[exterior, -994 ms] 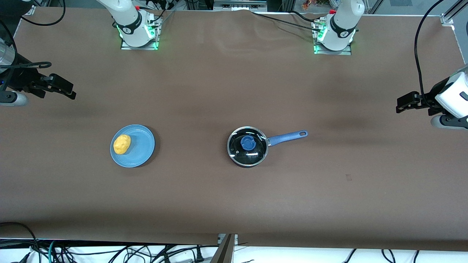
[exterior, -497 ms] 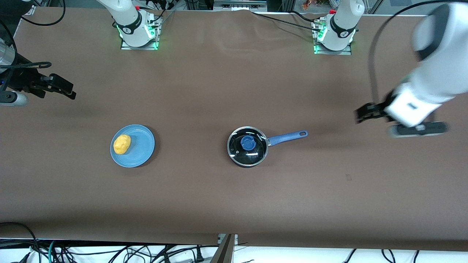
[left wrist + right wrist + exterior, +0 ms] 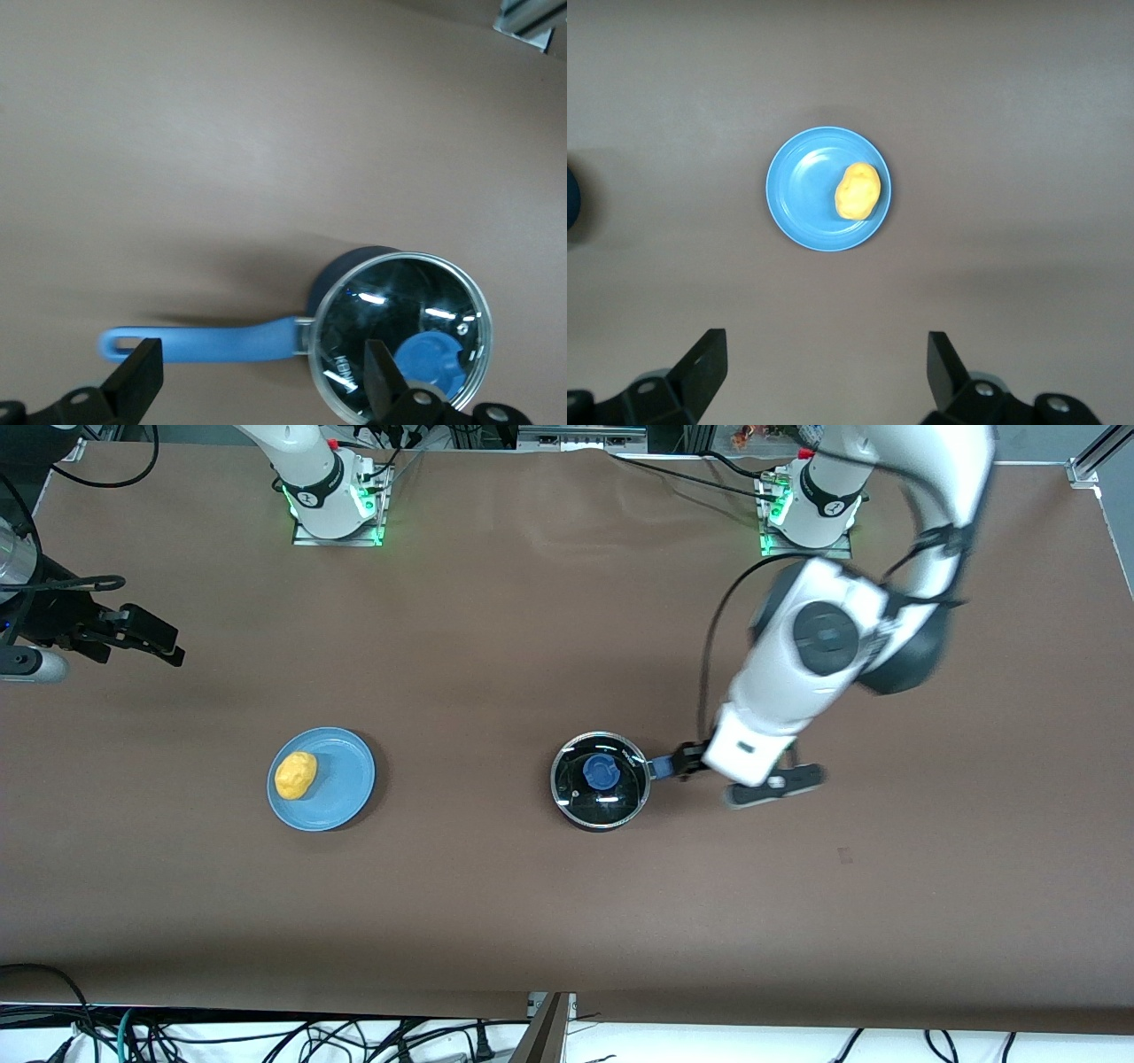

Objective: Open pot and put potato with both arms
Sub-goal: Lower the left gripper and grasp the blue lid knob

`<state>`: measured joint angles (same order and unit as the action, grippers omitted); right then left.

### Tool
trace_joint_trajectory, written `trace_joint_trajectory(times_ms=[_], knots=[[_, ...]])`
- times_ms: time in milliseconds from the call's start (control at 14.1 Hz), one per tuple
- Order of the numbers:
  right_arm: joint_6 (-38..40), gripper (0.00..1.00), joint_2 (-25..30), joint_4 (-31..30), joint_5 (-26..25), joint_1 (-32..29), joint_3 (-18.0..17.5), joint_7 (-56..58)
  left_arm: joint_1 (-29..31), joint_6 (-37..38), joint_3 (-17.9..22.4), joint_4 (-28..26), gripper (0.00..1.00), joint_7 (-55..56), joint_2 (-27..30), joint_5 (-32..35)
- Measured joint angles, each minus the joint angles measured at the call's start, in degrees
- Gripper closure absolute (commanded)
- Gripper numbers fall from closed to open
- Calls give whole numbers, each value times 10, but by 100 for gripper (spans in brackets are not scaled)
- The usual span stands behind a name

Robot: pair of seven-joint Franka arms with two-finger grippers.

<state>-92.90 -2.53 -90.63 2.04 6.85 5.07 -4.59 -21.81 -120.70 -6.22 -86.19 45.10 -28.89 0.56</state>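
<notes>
Left claw [image 3: 680, 763]: over the pot's handle [image 3: 663, 765]; fingers [image 3: 142, 381] spread wide, holding nothing.
Right claw [image 3: 164, 642]: waits over bare desk [image 3: 496, 629] at the right arm's end; fingers [image 3: 704, 361] spread wide, holding nothing.
Pot [image 3: 600, 781]: mid-desk, handle toward the left arm's end.
Lid [image 3: 599, 771]: seated on the pot, knob up.
Potato [image 3: 295, 774]: on the plate [image 3: 345, 779], toward the right arm's end, well apart from the pot.
</notes>
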Motion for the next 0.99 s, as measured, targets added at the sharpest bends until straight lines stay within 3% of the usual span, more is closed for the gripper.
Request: trace_joint_trajectory(times_ms=[568, 994], knots=[[0, 0, 0, 0, 0, 0, 0, 0, -89, -9, 4, 109, 0, 156, -120, 83], [0, 0, 0, 0, 0, 0, 0, 0, -126, -9, 5, 129, 0, 175, -142, 90]])
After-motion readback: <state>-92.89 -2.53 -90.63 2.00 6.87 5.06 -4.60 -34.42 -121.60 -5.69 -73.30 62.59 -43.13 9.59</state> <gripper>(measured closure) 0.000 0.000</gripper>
